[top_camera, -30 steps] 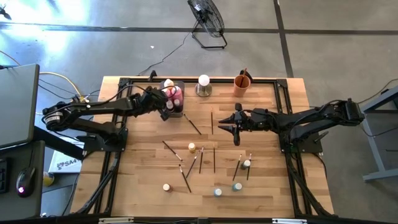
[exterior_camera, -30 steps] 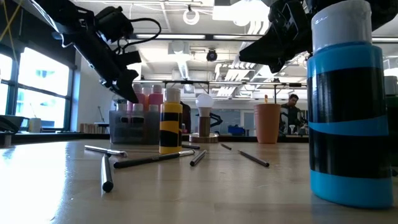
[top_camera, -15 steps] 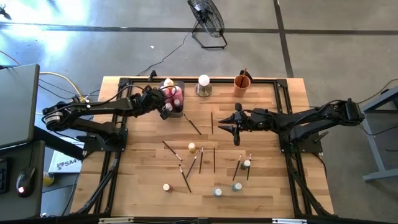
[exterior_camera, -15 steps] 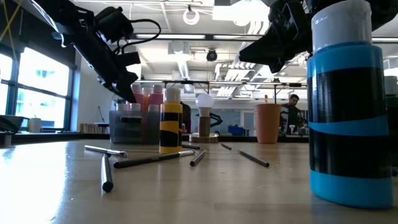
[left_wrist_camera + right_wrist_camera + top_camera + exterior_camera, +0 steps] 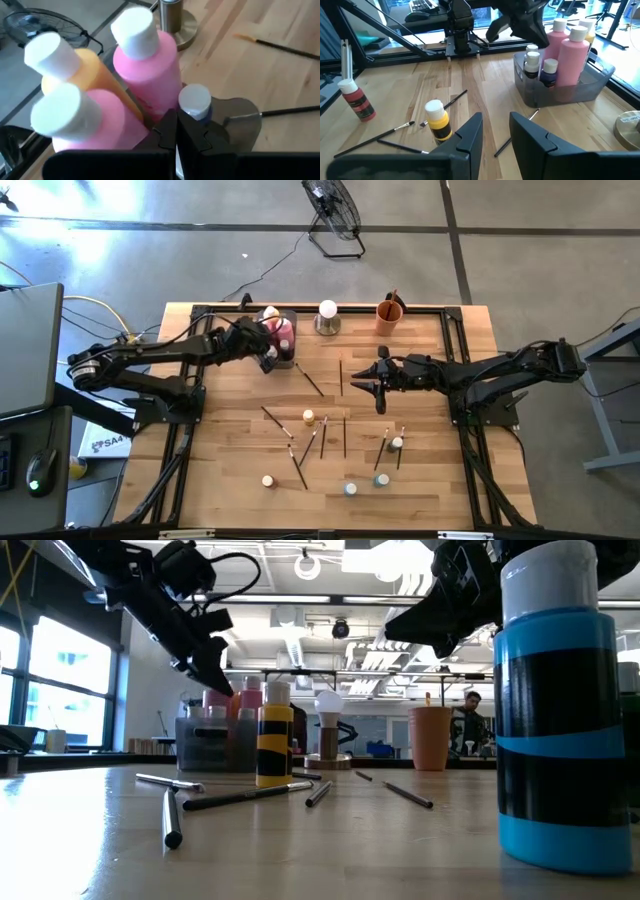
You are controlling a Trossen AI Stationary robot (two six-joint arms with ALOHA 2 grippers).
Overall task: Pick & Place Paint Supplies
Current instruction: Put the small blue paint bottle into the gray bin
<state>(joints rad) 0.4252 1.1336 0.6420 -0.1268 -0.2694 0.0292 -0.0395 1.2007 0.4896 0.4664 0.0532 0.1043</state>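
Note:
Two pink bottles [image 5: 150, 65], a yellow one [image 5: 95, 75] and a tiny white-capped bottle [image 5: 195, 102] stand in the grey tray [image 5: 284, 358] at the far left of the table. My left gripper [image 5: 176, 122] is shut and empty, just above that tray [image 5: 225, 685]. My right gripper [image 5: 362, 383] is open and hovers mid-table, right of centre, holding nothing [image 5: 495, 125]. Several tiny bottles, such as a yellow one [image 5: 309, 418] and a blue one [image 5: 350, 489], stand on the wood. Thin dark brushes [image 5: 345, 435] lie flat around them.
A white ball on a metal base [image 5: 327, 317] and an orange cup [image 5: 389, 313] stand at the far edge. A blue-and-black bottle [image 5: 555, 710] stands close to the low camera. A black frame rail runs round the table edge [image 5: 450, 330]. Bare wood lies near the front left corner.
My left gripper has barely moved and is still beside the bottles in the tray. The bottles in the tray stand as before. My right arm has kept still.

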